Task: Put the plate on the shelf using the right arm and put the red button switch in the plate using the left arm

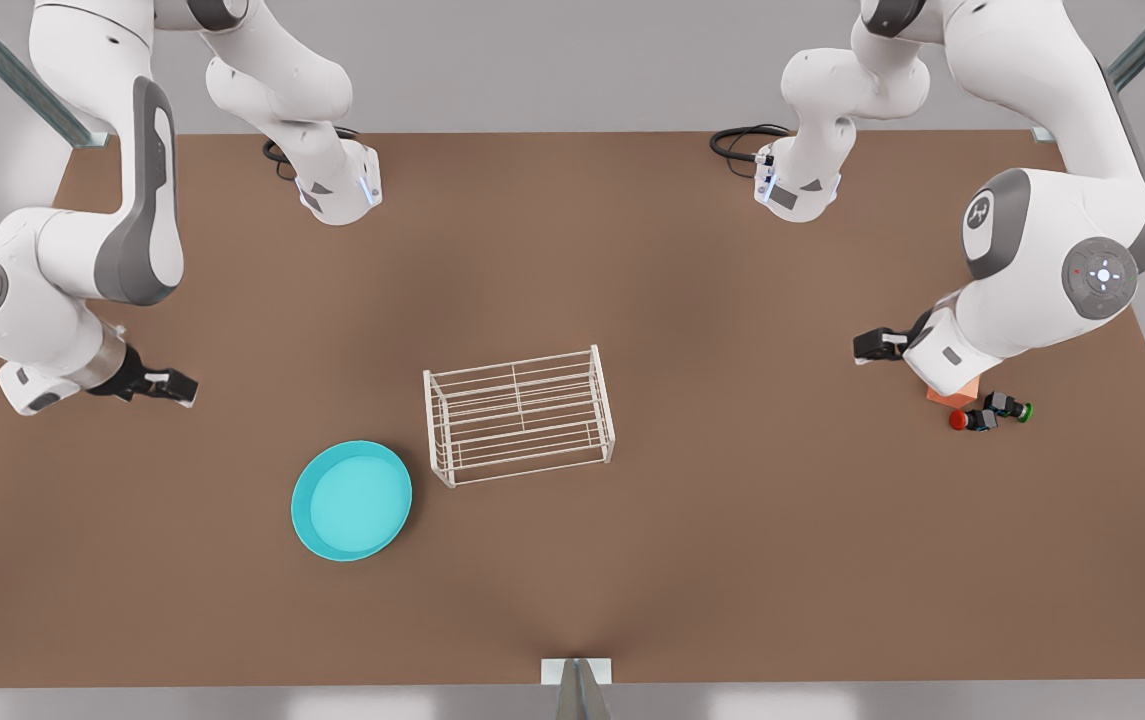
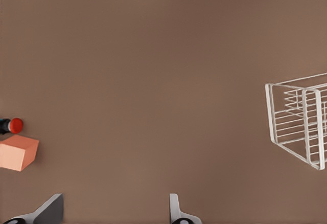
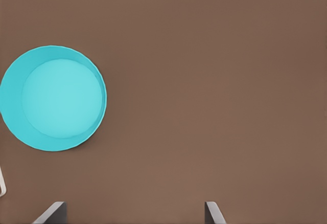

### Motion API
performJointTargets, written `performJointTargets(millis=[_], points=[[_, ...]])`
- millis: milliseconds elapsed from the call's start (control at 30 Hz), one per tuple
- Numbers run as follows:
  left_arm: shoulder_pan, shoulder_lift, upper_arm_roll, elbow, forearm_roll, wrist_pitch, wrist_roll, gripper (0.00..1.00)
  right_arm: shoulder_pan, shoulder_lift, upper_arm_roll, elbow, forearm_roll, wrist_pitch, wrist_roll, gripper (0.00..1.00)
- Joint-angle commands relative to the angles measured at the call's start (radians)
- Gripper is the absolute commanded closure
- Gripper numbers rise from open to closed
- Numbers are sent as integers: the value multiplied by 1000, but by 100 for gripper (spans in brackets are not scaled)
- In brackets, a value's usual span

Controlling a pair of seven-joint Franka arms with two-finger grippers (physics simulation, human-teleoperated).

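At the front view's left, the right gripper hovers over the bench, jaws spread and empty. The plate lies just left of the shelf. Far right, the left gripper hangs, jaws spread, near the red button switch.

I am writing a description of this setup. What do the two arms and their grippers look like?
Both arms are glossy white with grey joint covers and round lit caps. The right gripper and left gripper are black with pale fingertips. Black cables coil at each base.
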Motion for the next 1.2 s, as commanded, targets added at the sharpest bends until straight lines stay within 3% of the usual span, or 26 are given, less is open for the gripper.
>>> performJointTargets(millis=[0,133,367,467,600,867,933,1167], points=[[-1,-2,0,0,5,12,9,0,-1,1,0,2,0,50,18,0],[4,-20,1,-42,11,0,12,0,42,40,2,17,0,52,13,0],[1,-25,1,-51,13,1,-28,0,85,383,3,320,4,78,-151,0],[1,-25,1,-52,13,1,-28,0,79,476,3,366,15,141,-179,0],[1,-25,1,-52,13,1,-30,0,67,610,17,505,146,133,-188,0],[1,-25,1,-52,13,0,-31,0,65,696,52,527,169,116,-191,4],[1,-25,1,-52,13,0,-31,0,31,708,94,522,184,87,-189,4],[1,-25,1,-52,14,0,-31,0,8,755,89,516,169,96,-200,5]])
